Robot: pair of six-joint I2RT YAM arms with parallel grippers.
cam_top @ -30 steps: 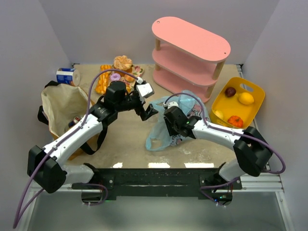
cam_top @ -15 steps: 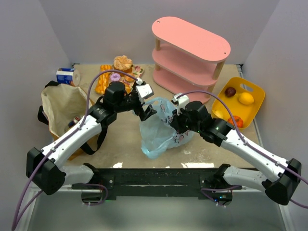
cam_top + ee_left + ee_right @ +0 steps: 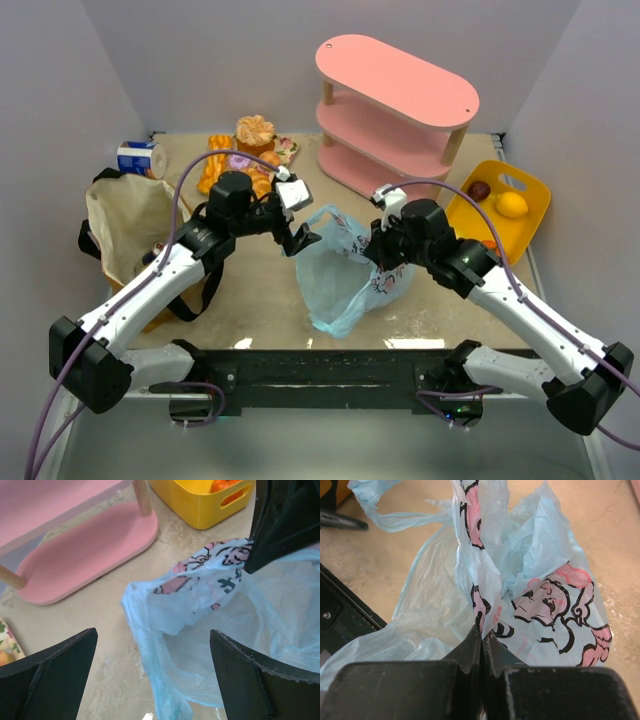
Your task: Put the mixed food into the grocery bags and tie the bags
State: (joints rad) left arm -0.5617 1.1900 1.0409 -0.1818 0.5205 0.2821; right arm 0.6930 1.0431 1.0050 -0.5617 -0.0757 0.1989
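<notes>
At table centre, found light-blue plastic bag (image 3: 345, 275) held up, its film pinched between clenched fingers of right gripper (image 3: 481, 639). Just beside bag rim, noted left gripper (image 3: 155, 650) spread wide, grasping nothing. Farther left, recorded tan canvas tote (image 3: 125, 225); at far edge, pastries (image 3: 250, 150) and pink shelf (image 3: 395, 110).

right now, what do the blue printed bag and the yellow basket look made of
The light-blue bag with pink cartoon prints looks like thin plastic film: translucent, crinkled, faintly glossy. The yellow basket is probably rigid moulded plastic: smooth even walls and a cut-out handle slot.
</notes>
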